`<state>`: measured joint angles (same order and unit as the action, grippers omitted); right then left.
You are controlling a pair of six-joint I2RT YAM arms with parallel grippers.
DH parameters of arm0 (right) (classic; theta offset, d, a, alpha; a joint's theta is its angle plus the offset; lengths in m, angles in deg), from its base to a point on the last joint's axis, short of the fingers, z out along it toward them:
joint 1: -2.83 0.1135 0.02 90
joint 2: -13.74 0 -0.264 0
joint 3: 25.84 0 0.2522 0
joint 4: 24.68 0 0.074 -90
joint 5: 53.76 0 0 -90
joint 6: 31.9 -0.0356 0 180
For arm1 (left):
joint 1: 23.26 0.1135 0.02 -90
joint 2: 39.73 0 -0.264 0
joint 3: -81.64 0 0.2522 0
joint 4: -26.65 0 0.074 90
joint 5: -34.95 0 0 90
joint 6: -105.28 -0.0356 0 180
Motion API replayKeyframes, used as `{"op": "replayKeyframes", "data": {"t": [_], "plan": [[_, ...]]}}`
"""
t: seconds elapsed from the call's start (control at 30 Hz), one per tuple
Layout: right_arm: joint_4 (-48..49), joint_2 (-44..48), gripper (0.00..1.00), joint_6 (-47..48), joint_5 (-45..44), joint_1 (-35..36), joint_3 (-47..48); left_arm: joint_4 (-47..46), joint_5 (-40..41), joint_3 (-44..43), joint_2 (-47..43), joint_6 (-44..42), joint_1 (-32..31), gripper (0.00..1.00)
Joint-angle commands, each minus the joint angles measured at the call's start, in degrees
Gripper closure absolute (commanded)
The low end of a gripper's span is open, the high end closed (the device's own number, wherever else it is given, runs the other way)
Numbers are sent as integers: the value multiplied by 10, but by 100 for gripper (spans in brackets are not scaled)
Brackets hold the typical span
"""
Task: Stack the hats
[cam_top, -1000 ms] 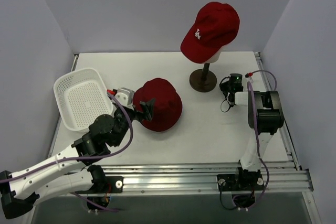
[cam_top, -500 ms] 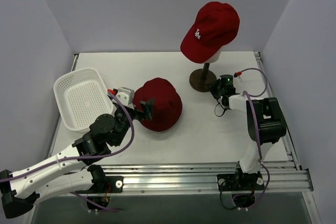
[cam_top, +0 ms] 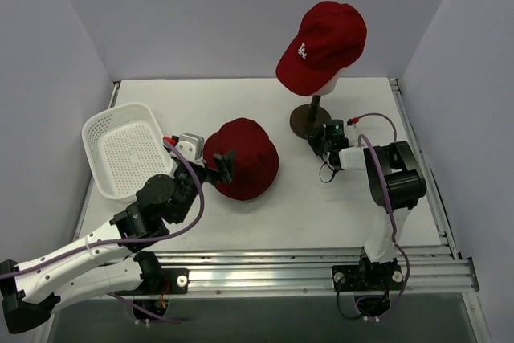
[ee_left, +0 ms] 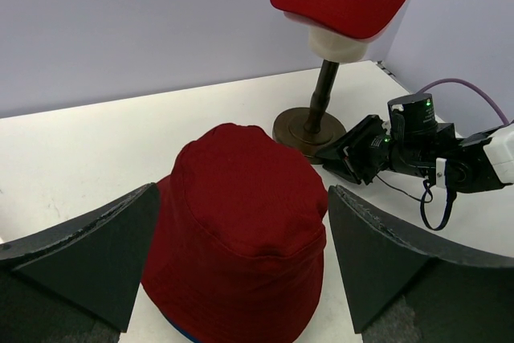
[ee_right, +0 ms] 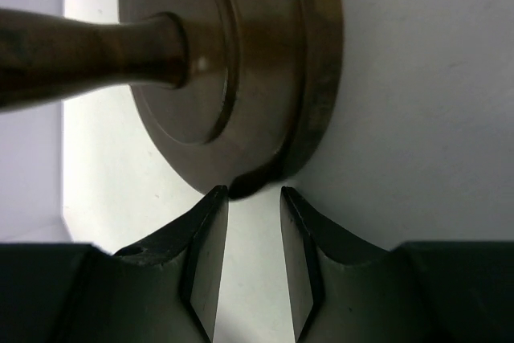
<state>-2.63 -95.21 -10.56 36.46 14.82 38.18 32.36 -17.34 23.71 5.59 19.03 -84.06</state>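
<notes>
- Watching the right claw (ee_right: 253, 191) first: it lies low on the desk (cam_top: 241, 102), its fingers only a little apart and pinching nothing, with the tips almost at the rim of the wooden stand (ee_right: 265, 62). A small push forward can shove or tip the stand.
- If the stand tips, the red cap (cam_top: 325, 38) on the mannequin head (ee_left: 341, 44) falls with it.
- The left claw (cam_top: 226, 166) is spread wide and empty, with the dark red bucket hat (cam_top: 245, 158) between its fingers on the desk. A blue edge (ee_left: 186, 332) shows under the hat.
- If I close too low, I think I drag both layers; too high, the soft crown folds and slips out.
</notes>
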Motion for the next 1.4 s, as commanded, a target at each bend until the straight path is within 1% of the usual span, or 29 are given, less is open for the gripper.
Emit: {"op": "replayKeyframes", "data": {"t": [0.0, 0.13, 0.2, 0.4, 0.47, 0.57, 0.67, 0.77, 0.83, 0.9, 1.03, 1.07, 1.1, 1.13, 1.17, 1.2, 1.27, 1.3, 1.33, 1.37], "plan": [[7, -21, 70, -9, -29, -5, 27, -33, 12, 1, -6, -8, -3, 5], [0, -36, 71, 3, -38, -23, 42, -35, 15, 2, -3, -9, -3, 5], [0, -43, 72, 9, -33, -46, 49, -37, 16, 2, 1, -11, -3, 5], [-7, -55, 75, 57, -34, -93, 87, -39, 17, 0, 12, -13, -3, 5], [-15, -64, 75, 86, -31, -101, 115, -41, 20, 0, 17, -14, -3, 5], [-50, -67, 75, 100, -20, -108, 138, -41, 24, 0, 22, -16, -3, 5], [-41, -52, 75, 117, -17, -109, 127, -42, 30, -1, 28, -22, -3, 5], [-86, -42, 75, 158, -12, -110, 149, -43, 26, -1, 30, -22, -3, 5], [-91, -23, 75, 179, -8, -110, 141, -44, 27, 0, 32, -21, -3, 5], [-92, 22, 75, 187, -8, -108, 122, -46, 31, 0, 34, -23, -3, 5], [-124, 112, 71, 215, 2, -110, 89, -44, 31, -2, 38, -25, -3, 5], [-124, 156, 70, 220, 12, -110, 78, -44, 30, -3, 39, -24, -2, 5], [-120, 180, 69, 225, 14, -110, 68, -44, 30, -3, 40, -25, -1, 5], [-116, 202, 66, 228, 18, -109, 45, -43, 27, -4, 40, -23, -2, 5], [-116, 248, 64, 234, 22, -109, 38, -43, 25, -5, 42, -24, -2, 5], [-135, 271, 59, 235, 21, -108, 34, -42, 25, -5, 42, -23, -1, 6], [-160, 327, 56, 237, 12, -105, 34, -41, 13, -8, 46, -12, 0, 5], [-180, 345, 52, 238, 8, -105, 34, -41, 2, -12, 49, -7, 6, 5], [-184, 360, 51, 241, 10, -105, 34, -38, -12, -19, 56, 1, 12, 6], [-188, 385, 49, 248, 13, -105, 36, -28, -42, -43, 62, 17, 18, 7]]}}
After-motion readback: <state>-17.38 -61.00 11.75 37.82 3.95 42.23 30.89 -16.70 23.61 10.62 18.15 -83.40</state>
